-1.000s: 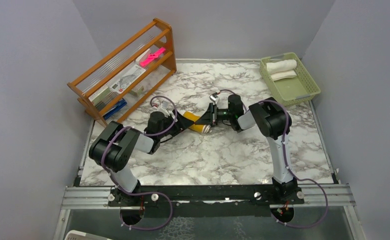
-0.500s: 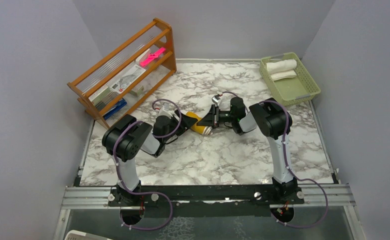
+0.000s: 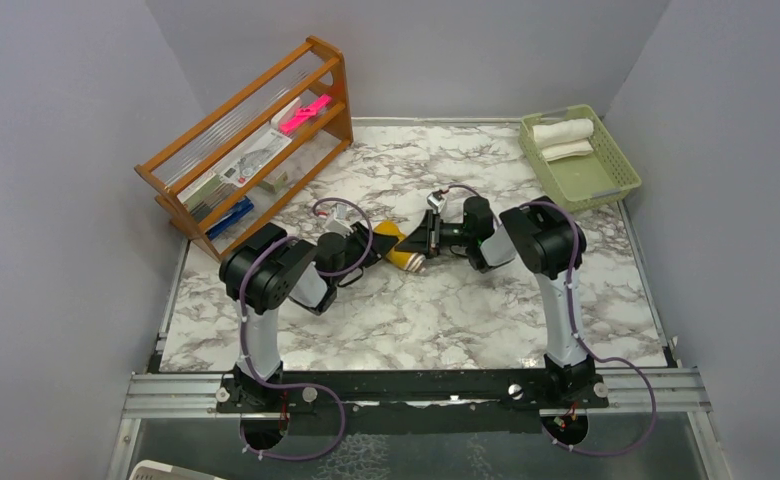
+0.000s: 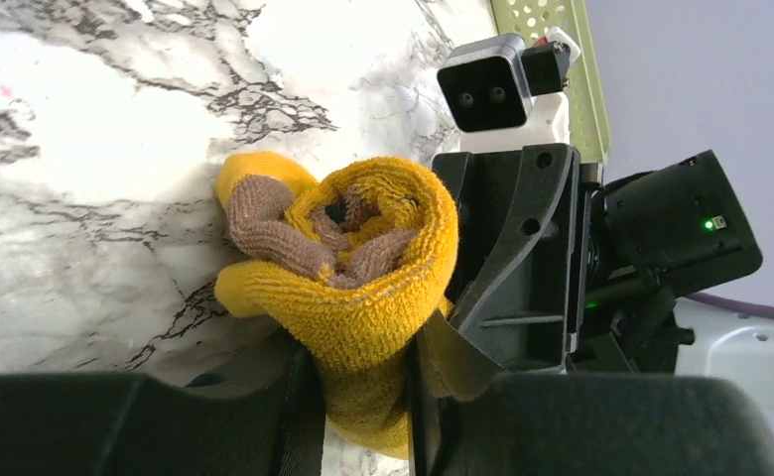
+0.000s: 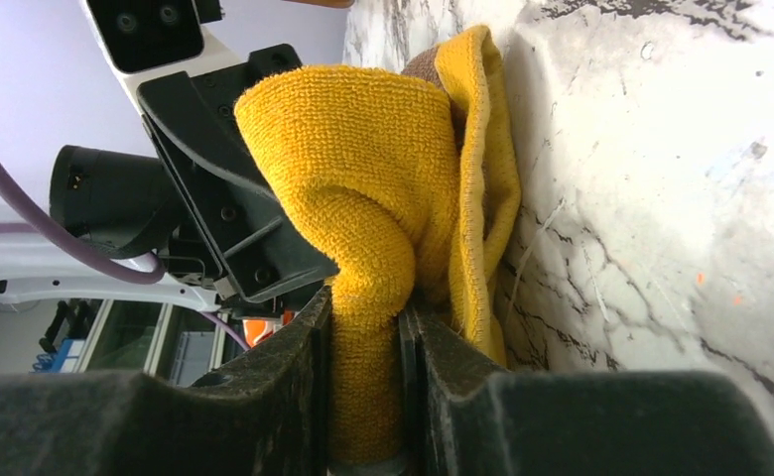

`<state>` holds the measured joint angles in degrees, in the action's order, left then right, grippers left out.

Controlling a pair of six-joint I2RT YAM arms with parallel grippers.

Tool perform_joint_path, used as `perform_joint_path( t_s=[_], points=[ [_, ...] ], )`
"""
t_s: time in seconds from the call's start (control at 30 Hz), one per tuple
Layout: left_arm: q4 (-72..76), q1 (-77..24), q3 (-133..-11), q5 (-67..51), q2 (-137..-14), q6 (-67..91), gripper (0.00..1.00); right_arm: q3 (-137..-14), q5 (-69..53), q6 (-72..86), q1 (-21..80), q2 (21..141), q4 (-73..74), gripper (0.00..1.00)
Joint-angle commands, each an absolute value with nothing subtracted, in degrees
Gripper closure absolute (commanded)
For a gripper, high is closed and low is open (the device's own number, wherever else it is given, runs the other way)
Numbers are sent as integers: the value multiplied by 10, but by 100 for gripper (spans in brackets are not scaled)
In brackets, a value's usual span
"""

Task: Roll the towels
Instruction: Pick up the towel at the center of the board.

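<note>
Near the middle of the marble table (image 3: 436, 310), the rolled mustard-yellow towel (image 3: 402, 251) is pinched from opposite sides by the left gripper (image 4: 360, 382) and the right gripper (image 5: 365, 342), each pair of jaws pressed onto the cloth, probably so the roll cannot spring loose.

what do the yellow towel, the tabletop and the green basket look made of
yellow towel: terry cotton, likely; looped fuzzy pile, brown inner face.
tabletop: marble-look, white with grey veins; stone or laminate, unclear.
green basket: seemingly moulded plastic, perforated walls.
</note>
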<state>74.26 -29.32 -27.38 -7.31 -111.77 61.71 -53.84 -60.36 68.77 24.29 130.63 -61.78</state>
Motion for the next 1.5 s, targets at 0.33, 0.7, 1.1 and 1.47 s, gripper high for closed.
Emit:
perform_joint_path(
  t_s=[0.33, 0.7, 1.1, 1.47],
  points=[
    [662, -220, -340, -308, -950, 433, 93, -466, -568, 357, 224, 1004, -440, 6],
    [414, -188, -466, -592, -780, 353, 94, -413, -618, 310, 207, 915, -689, 3],
    [413, -217, -537, -709, -772, 392, 94, -465, -813, 587, 223, 985, -1020, 3],
    [410, -218, -550, -685, -788, 380, 95, -473, -812, 624, 264, 959, -1019, 4]
  ],
)
